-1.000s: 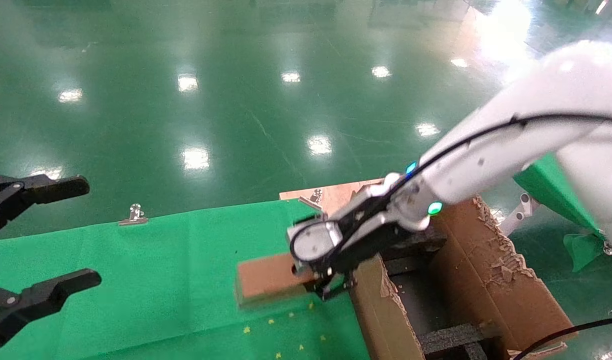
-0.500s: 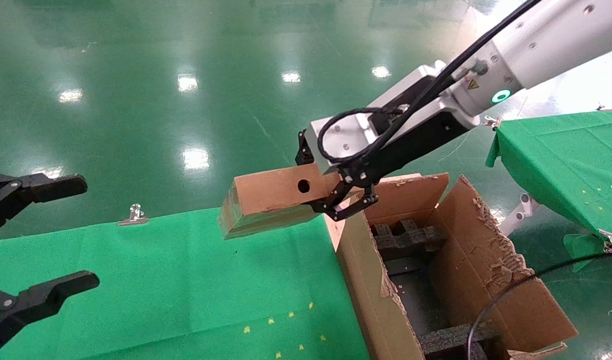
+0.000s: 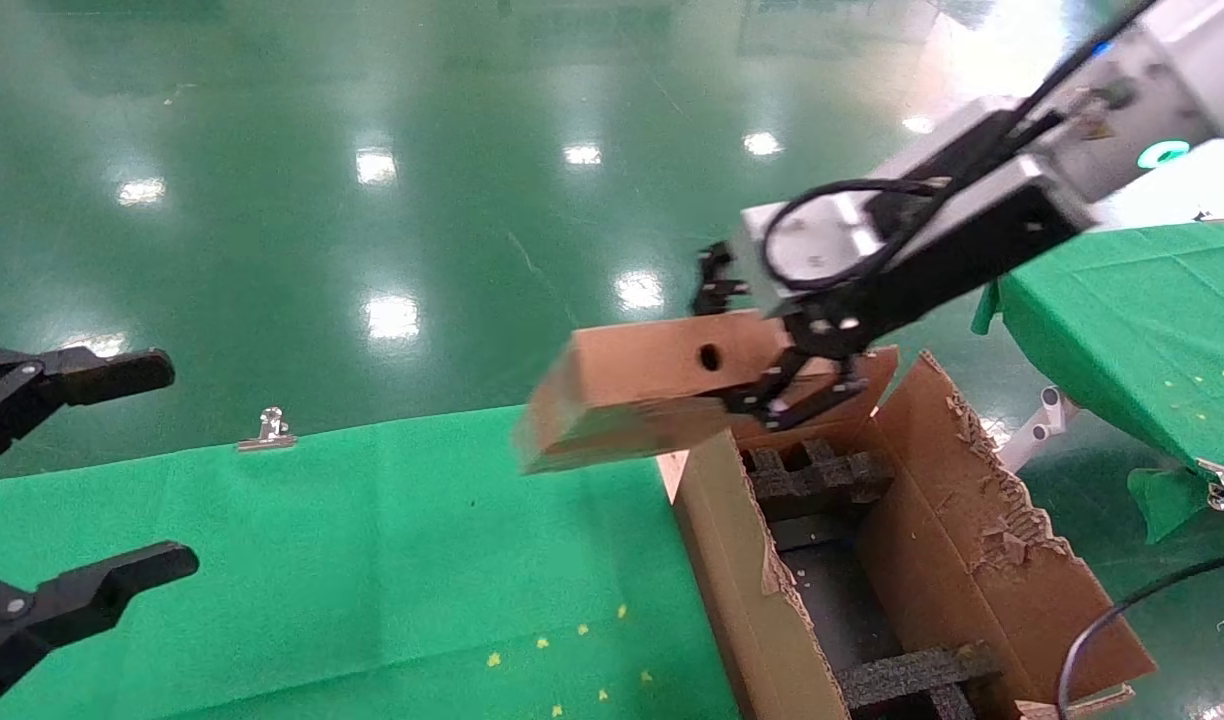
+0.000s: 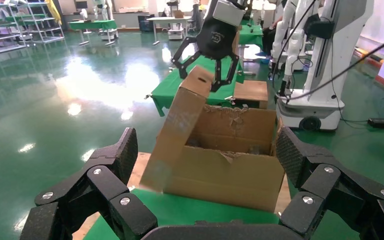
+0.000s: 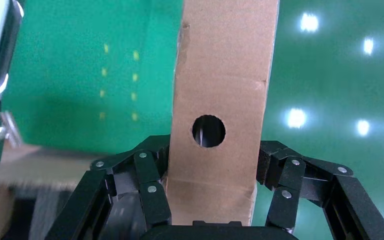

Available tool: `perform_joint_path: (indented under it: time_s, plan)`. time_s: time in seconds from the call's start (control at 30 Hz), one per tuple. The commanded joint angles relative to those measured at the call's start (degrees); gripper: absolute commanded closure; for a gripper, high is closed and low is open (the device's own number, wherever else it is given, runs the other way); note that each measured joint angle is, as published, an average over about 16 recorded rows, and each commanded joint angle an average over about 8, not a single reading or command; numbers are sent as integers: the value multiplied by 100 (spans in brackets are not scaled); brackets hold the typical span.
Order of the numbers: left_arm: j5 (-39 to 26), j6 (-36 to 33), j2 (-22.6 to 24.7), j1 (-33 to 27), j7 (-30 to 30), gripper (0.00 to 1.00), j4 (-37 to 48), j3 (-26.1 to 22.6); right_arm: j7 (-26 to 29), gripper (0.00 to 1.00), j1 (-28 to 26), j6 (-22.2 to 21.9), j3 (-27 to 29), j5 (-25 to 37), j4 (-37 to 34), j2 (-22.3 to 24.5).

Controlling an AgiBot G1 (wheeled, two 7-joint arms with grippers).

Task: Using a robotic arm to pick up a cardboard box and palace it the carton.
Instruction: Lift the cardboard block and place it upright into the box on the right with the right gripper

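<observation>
My right gripper (image 3: pixel 772 365), on the white robotic arm (image 3: pixel 1162 90), is shut on one end of the small brown cardboard box (image 3: pixel 642 390). It holds the box in the air, tilted, over the far-left corner of the carton (image 3: pixel 982 560). In the right wrist view the fingers (image 5: pixel 152 185) clamp both sides of the box (image 5: pixel 222 70) just below its round hole. The left wrist view shows the box (image 4: pixel 177 125) hanging from the right gripper (image 4: pixel 211 60) in front of the carton (image 4: pixel 230 175). My left gripper (image 3: pixel 182 465) is open and parked at the far left.
The green cloth table (image 3: pixel 322 560) lies below the box, with a metal clip (image 3: pixel 268 430) at its far edge. Black foam inserts (image 3: pixel 817 470) sit inside the carton. A second green table (image 3: pixel 1122 310) stands at the right. A black cable (image 3: pixel 1122 615) hangs by the carton.
My right gripper lifted the cardboard box off the green cloth, then carried it to the right, towards the carton. The left gripper has not moved.
</observation>
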State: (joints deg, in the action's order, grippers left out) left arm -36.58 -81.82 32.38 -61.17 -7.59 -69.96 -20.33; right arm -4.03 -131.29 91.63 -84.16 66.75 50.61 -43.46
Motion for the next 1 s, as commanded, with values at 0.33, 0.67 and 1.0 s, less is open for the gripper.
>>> perform_joint_path:
  time_s: [0.33, 0.67, 1.0]
  plan:
    - [0, 0, 0, 0, 0, 0, 0, 0, -175, 100, -881, -20, -1365, 125, -432, 847]
    - [0, 0, 0, 0, 0, 0, 0, 0, -556, 100, -1053, -74, -2182, 323, -1215, 1246]
    - [1, 1, -1, 1, 0, 0, 2, 0, -581, 100, -1034, -145, -2365, 217, -1510, 1328]
